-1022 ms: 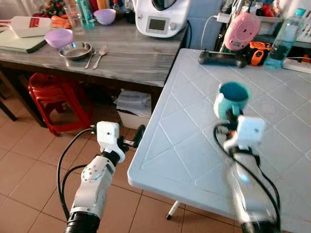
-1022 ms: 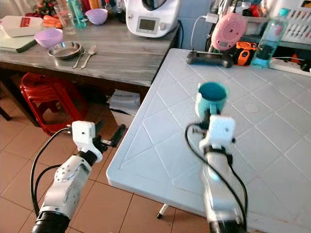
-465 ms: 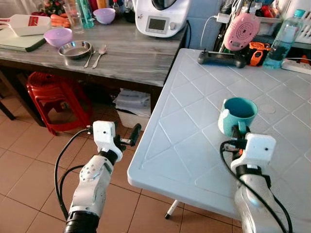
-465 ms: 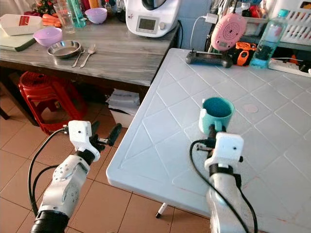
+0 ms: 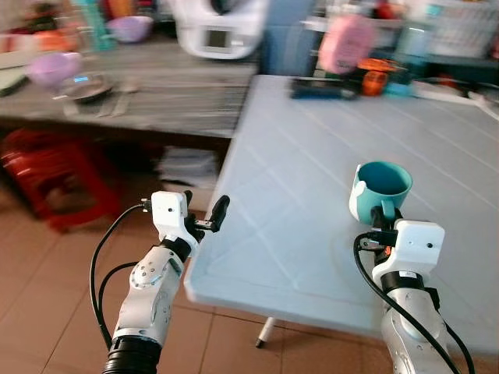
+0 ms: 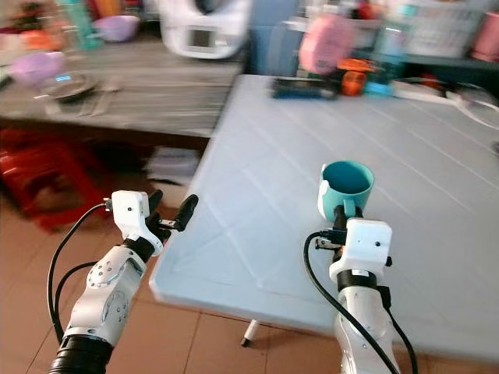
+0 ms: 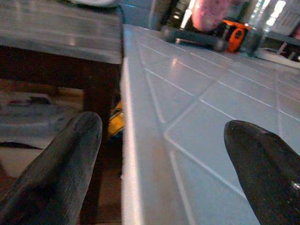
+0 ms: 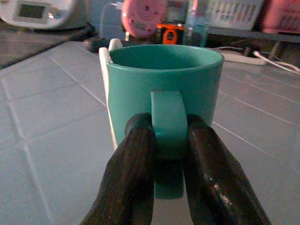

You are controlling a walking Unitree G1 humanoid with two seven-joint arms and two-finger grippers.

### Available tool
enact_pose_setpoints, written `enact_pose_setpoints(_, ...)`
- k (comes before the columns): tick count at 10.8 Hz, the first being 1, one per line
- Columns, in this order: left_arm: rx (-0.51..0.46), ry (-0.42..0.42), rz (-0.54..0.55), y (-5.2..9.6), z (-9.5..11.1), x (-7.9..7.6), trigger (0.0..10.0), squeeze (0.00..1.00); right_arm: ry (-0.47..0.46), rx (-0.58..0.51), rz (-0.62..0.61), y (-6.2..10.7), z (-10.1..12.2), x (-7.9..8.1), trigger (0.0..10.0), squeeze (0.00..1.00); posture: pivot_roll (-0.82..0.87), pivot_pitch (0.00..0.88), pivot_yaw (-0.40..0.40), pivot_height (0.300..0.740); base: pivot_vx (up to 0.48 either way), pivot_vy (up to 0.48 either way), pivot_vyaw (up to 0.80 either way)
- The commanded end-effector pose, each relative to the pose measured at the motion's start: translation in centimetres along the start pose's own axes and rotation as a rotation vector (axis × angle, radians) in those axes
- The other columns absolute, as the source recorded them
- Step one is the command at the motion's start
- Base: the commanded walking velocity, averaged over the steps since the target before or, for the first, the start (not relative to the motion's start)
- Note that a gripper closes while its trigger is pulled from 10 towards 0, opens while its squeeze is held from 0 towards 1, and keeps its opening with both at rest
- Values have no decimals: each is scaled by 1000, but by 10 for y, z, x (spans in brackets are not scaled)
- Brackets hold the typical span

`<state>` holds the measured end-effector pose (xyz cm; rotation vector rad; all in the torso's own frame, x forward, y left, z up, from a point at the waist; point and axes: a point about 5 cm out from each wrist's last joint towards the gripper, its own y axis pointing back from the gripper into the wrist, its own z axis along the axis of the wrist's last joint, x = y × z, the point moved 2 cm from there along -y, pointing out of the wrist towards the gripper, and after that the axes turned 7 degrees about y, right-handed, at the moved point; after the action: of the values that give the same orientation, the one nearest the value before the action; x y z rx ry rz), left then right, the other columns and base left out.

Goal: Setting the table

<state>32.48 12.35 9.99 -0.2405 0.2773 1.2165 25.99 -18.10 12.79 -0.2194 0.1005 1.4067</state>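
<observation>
A: On the pale blue table [image 5: 296,195], head views: what's up?
B: Teal mug [image 5: 380,191] upright near the front edge. Right gripper [image 5: 380,220] directly in front of it. Left gripper [image 5: 204,218] off the table's left corner, fingers spread, holding nothing. Background blurred.

A: Left wrist view?
B: Two black fingers [image 7: 61,164] wide apart, table edge [image 7: 133,154] running between them.

A: Right wrist view?
B: Both fingers [image 8: 133,173] clamped on the mug's handle [image 8: 168,126]. Whether the mug's base touches the table, can't tell.
</observation>
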Motion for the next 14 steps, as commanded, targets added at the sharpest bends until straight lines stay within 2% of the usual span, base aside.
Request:
enact_pose_setpoints(1,6,-4,-4,0,0,1,10000,0,1,-24,13,0,6,2,10000,0,31,44,23,740,0,285,-800)
enact_pose_setpoints(14,-7,-8,-56,-2,0,-7,10000,0,16,-37,59,-11,9,9,10000,0,22,46,24,740,0,423,0)
